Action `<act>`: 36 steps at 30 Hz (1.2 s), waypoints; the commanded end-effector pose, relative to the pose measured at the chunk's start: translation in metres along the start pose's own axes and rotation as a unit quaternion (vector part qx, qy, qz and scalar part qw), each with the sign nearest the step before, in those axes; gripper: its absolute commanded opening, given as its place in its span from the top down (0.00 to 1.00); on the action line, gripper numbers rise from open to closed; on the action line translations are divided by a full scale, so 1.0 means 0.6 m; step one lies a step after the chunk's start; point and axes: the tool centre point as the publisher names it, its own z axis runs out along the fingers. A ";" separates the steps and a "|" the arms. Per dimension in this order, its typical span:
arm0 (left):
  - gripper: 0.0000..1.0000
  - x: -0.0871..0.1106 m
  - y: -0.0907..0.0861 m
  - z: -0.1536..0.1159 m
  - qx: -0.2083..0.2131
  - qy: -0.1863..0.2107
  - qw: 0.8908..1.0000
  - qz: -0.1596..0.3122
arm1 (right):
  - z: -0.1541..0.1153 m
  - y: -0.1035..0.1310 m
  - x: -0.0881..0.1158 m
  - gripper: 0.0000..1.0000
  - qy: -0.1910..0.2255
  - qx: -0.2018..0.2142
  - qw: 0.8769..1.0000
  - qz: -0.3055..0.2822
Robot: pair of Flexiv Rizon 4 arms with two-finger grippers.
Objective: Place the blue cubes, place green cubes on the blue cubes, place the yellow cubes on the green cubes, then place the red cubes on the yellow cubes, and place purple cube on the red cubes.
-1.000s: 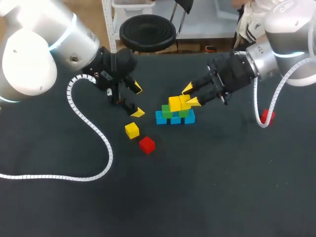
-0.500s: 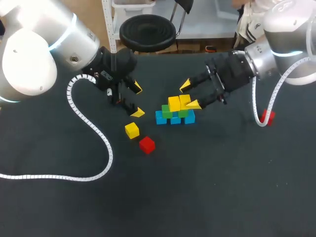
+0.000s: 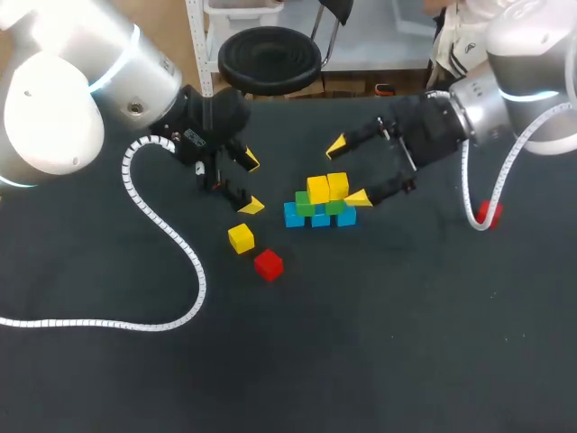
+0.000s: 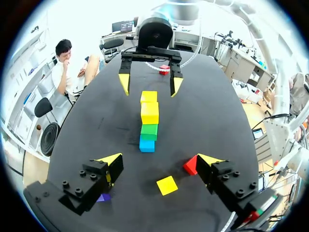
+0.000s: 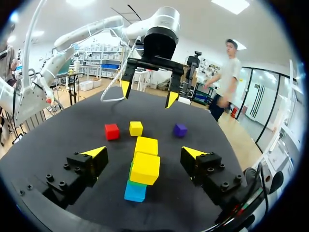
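Head view: right gripper spread wide and holding nothing, at the right end of a mid-table stack. Two yellow cubes sit on green cubes over blue cubes. Left gripper, also open and empty, hangs left of the stack. The yellow layer seems in hand. The next move likely calls for grasping a red cube. No containers show on the table.

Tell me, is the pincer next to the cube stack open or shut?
Open. The right pincer has its two yellow tips wide apart, with nothing clamped between them.
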 end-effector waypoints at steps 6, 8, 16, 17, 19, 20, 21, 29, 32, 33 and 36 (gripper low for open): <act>0.00 0.002 0.000 0.000 0.000 -0.001 1.000 0.001 | -0.022 0.021 -0.032 0.00 0.010 0.011 1.000 -0.011; 0.00 0.002 0.000 0.000 0.000 -0.001 1.000 0.001 | -0.026 0.024 -0.036 0.00 0.015 0.012 1.000 -0.010; 0.00 0.002 0.000 0.000 0.000 -0.001 1.000 0.001 | -0.039 0.044 -0.044 0.00 0.034 0.014 0.999 -0.005; 0.00 0.002 0.000 0.000 0.000 -0.001 1.000 0.001 | -0.041 0.047 -0.045 0.00 0.035 0.014 0.999 -0.004; 0.00 0.002 0.000 0.000 0.000 -0.001 1.000 0.001 | -0.047 0.053 -0.047 0.00 0.039 0.015 0.999 -0.002; 0.00 0.002 0.000 0.000 0.000 -0.001 1.000 0.001 | -0.049 0.056 -0.048 0.00 0.041 0.015 0.999 0.000; 0.00 0.002 0.000 0.000 0.000 -0.001 1.000 0.001 | -0.052 0.060 -0.049 0.00 0.043 0.016 0.999 0.001; 0.00 0.002 0.000 0.000 0.000 -0.001 1.000 0.001 | -0.077 0.083 -0.056 0.00 0.055 0.028 0.998 0.006; 0.00 0.002 0.000 0.000 0.000 -0.001 1.000 0.001 | -0.087 0.092 -0.054 0.00 0.055 0.035 0.998 0.012; 0.00 0.002 0.000 0.000 0.000 -0.001 1.000 0.001 | -0.091 0.095 -0.052 0.00 0.052 0.039 0.998 0.013; 0.00 0.002 0.000 0.000 0.000 -0.001 1.000 0.001 | -0.097 0.103 -0.047 0.00 0.054 0.049 0.997 0.024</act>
